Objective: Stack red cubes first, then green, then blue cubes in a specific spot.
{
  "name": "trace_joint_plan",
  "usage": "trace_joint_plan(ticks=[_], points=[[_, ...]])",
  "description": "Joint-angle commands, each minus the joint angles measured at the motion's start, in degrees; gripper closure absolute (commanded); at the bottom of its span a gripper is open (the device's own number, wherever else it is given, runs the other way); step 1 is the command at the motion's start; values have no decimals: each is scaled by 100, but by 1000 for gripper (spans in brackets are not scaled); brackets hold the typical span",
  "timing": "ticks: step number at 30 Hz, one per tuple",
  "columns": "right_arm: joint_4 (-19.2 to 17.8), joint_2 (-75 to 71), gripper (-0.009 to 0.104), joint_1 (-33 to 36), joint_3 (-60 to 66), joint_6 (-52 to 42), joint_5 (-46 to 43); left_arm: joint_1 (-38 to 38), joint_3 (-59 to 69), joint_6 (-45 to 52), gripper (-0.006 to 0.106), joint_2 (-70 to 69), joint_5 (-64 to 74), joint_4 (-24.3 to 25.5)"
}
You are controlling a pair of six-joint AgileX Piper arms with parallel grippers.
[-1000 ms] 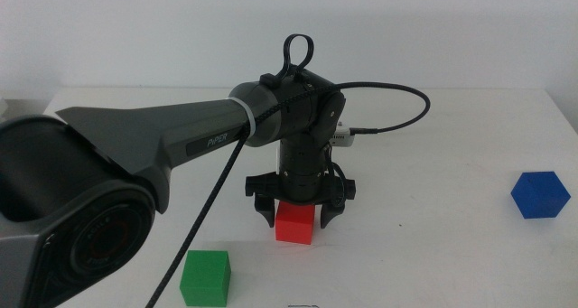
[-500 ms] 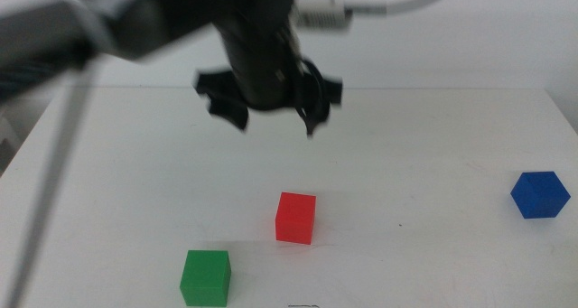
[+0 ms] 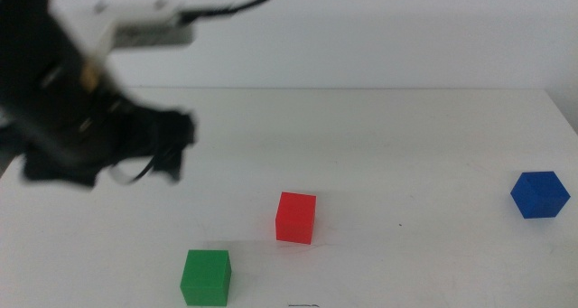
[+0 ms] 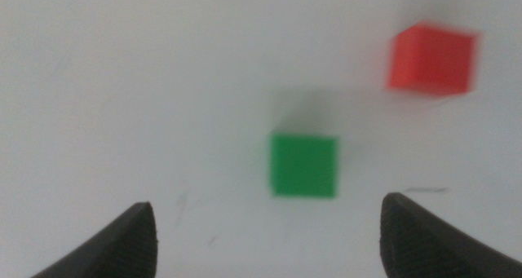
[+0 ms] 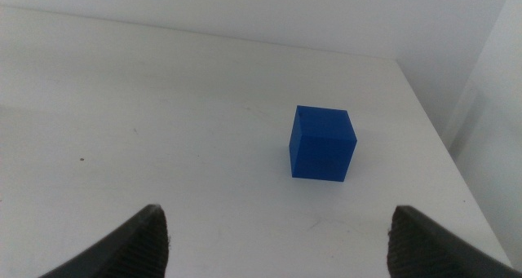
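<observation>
Red cube (image 3: 296, 218) seen resting alone on white table (image 3: 406, 136), near centre, nothing stacked on it. Green cube (image 3: 206, 276) placed down-left of red cube, near but apart. Blue cube (image 3: 540, 194) set well right of red cube, by table edge. Left gripper (image 3: 135, 154) blurred, raised up-left of red cube, jaws spread wide, nothing held. Right gripper (image 5: 277, 245) kept back from blue cube, jaws parted, empty.
</observation>
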Motion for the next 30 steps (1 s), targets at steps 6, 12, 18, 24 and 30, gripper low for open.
trace_joint_plan(ticks=[6,12,18,24,30], points=[[-84,-124,13,-30,-98,-82,-451,96,491,-70,7,-357,339,-190],[-84,-124,13,-30,-98,-82,-451,96,491,-47,7,-346,82,-280],[-84,-124,13,-30,-98,-82,-451,96,491,14,7,-246,-208,-200],[-84,-124,13,-30,-98,-82,-451,-87,491,317,7,376,-453,-283],[-84,-124,13,-30,-98,-82,-451,-83,491,317,7,1085,-763,-502]])
